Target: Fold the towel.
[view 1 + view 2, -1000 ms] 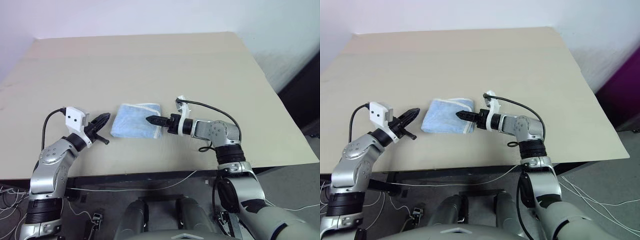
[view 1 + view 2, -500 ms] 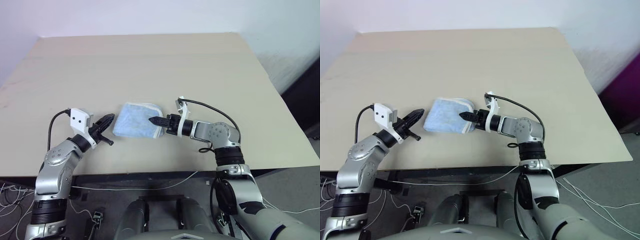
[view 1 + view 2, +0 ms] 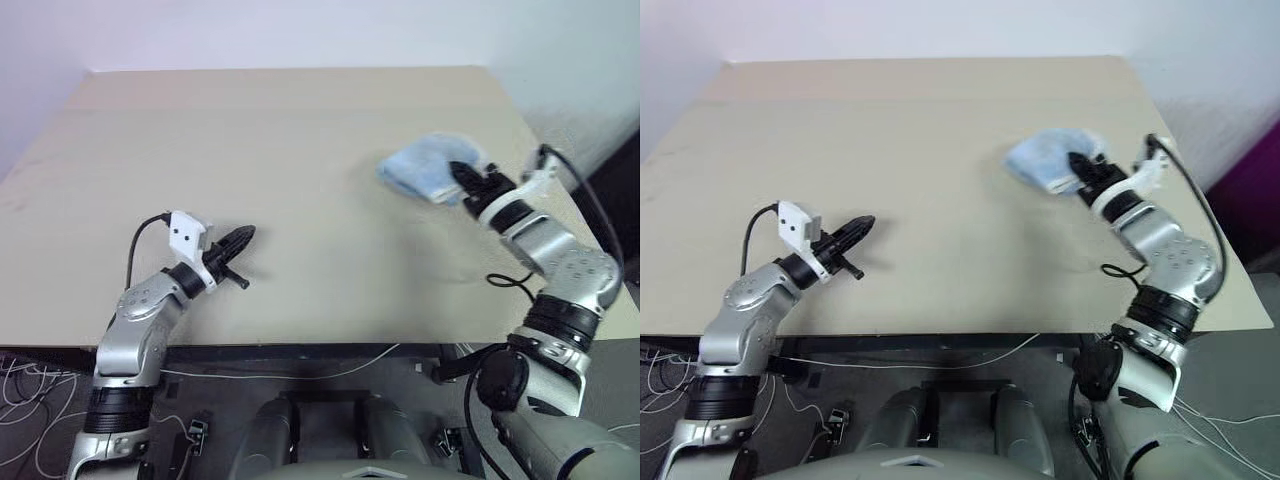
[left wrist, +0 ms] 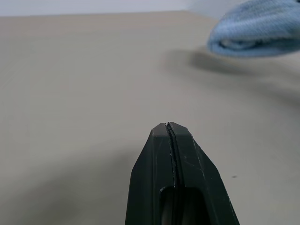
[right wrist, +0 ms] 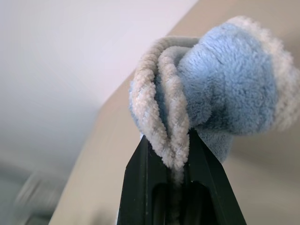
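The right tool (image 3: 468, 182) pinches the bunched towel (image 3: 422, 168) above the table (image 3: 300, 150); the left tool (image 3: 240, 240) is closed, empty.

Up top, the two head views look forward and down over the table (image 3: 300, 150), taking in both arms and the far edge (near-identical, the right eye nudged sideways). The left wrist camera sits low, skimming the tabletop along the left gripper (image 4: 169, 129) toward the towel (image 4: 258, 28) on the far right. The right wrist camera is pressed close, the right gripper (image 5: 176, 154) and towel bunched before its lens.
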You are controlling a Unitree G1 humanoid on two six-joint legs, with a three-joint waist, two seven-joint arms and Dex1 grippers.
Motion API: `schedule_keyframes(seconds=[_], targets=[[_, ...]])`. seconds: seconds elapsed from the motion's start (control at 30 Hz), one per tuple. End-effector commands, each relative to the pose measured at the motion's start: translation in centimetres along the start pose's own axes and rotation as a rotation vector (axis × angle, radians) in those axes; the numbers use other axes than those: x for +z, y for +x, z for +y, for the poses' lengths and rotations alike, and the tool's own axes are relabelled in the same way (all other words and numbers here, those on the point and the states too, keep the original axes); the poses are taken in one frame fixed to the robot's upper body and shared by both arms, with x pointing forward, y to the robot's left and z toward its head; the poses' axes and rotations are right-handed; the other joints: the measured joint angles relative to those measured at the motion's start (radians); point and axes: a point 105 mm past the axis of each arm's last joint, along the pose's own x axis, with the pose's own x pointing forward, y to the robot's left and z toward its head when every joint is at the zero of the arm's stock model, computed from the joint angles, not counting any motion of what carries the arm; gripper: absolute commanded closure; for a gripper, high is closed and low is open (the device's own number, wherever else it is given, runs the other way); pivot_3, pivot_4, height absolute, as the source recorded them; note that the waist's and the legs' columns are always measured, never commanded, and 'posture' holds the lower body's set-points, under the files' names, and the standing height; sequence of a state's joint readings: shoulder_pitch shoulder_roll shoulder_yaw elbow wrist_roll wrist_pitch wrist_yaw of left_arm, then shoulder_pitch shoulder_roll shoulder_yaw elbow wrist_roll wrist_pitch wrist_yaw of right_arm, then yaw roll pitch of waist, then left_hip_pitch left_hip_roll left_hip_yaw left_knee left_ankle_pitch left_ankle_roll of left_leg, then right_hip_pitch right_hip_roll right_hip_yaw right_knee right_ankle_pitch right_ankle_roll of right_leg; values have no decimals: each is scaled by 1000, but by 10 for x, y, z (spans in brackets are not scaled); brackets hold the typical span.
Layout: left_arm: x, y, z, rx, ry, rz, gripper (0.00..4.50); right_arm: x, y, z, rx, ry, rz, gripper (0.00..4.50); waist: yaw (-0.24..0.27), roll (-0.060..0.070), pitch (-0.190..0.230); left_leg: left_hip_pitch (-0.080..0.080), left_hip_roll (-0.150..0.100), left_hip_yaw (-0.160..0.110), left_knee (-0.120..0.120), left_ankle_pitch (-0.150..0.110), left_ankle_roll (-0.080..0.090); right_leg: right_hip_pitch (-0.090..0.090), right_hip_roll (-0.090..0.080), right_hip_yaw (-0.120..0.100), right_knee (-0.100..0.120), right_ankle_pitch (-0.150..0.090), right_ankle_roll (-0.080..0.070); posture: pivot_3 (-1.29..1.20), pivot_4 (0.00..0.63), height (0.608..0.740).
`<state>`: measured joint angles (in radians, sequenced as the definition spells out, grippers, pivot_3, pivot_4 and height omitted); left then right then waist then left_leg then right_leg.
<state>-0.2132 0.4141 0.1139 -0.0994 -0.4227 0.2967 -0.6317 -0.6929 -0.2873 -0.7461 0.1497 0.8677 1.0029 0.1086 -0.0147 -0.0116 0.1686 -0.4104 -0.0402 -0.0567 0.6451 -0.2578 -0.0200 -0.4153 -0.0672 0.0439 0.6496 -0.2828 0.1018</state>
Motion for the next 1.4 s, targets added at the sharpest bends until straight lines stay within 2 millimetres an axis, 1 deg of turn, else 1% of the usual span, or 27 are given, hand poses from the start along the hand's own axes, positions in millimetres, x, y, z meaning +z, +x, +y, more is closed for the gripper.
schedule_keyframes(seconds=[0.03,0.1,0.17,0.33,0.47,0.57,0.77,0.83,0.9,0.97,1.03,1.13,1.2,1.23,1.3,1.4], targets=[[8,8,-5,-36,22,-26,4500,23,-21,-22,-145,21,-102,4475,0,0,0,0,0,0,0,0,0,0,0,0,0,0,0,0,150,740],[6,12,-9,-56,19,-23,4500,18,-34,-41,-251,58,-97,4475,-2,0,0,0,0,0,0,0,0,0,0,0,0,0,0,0,150,740],[5,14,-11,-70,17,-20,4500,12,-43,-52,-327,80,-86,4475,-3,0,0,0,0,1,0,0,0,0,0,1,0,0,0,0,150,740],[2,20,-17,-95,10,-20,4500,8,-53,-60,-404,107,-94,4475,-3,2,0,0,1,1,0,0,0,0,2,1,1,0,0,0,150,740],[0,24,-20,-108,7,-19,4500,10,-57,-62,-421,116,-101,4475,0,2,0,0,1,2,1,0,1,1,3,0,1,0,0,0,150,740],[0,25,-22,-113,3,-21,4500,11,-58,-59,-413,124,-104,3707,0,2,0,1,1,2,2,0,1,2,3,0,0,0,0,0,150,740],[-3,24,-23,-121,-4,-17,4500,18,-64,-59,-436,102,-134,1698,0,2,0,1,1,1,2,0,1,2,3,0,0,0,0,0,150,740],[-3,23,-22,-121,-5,-14,4500,24,-67,-62,-469,66,-160,947,0,2,0,1,1,1,2,0,1,2,3,0,0,0,0,0,150,740],[-4,23,-20,-119,-5,-11,4500,34,-73,-64,-504,7,-206,298,1,2,0,1,1,1,2,0,1,2,3,0,0,0,0,0,150,740],[-4,23,-18,-110,-3,-9,4500,47,-80,-66,-548,-104,-254,298,1,2,0,1,0,1,2,0,1,2,3,0,0,0,0,0,150,740],[-3,23,-13,-88,1,-15,4500,58,-86,-68,-590,-166,-303,298,0,2,0,1,0,2,2,0,1,2,3,0,0,0,0,0,150,740],[-2,25,2,2,39,-19,4500,67,-84,-57,-560,-291,-332,298,-1,2,0,1,1,1,2,0,1,2,4,0,0,0,0,0,150,740],[-3,25,14,73,64,-11,4500,65,-74,-42,-488,-399,-307,298,-3,2,0,2,1,2,2,0,1,2,4,0,0,0,0,0,150,740],[-4,24,20,104,74,-7,4500,58,-66,-31,-431,-475,-277,298,-5,2,0,2,1,2,2,0,1,2,4,0,0,0,1,0,150,740],[-4,21,31,155,95,-2,4500,39,-52,-9,-299,-621,-202,298,-6,2,0,2,1,2,2,0,1,2,5,0,0,0,1,0,150,740],[-1,16,44,219,117,-4,4500,2,-35,20,-85,-792,-88,298,-3,1,0,2,1,2,2,0,1,2,5,0,0,0,1,0,150,740]])
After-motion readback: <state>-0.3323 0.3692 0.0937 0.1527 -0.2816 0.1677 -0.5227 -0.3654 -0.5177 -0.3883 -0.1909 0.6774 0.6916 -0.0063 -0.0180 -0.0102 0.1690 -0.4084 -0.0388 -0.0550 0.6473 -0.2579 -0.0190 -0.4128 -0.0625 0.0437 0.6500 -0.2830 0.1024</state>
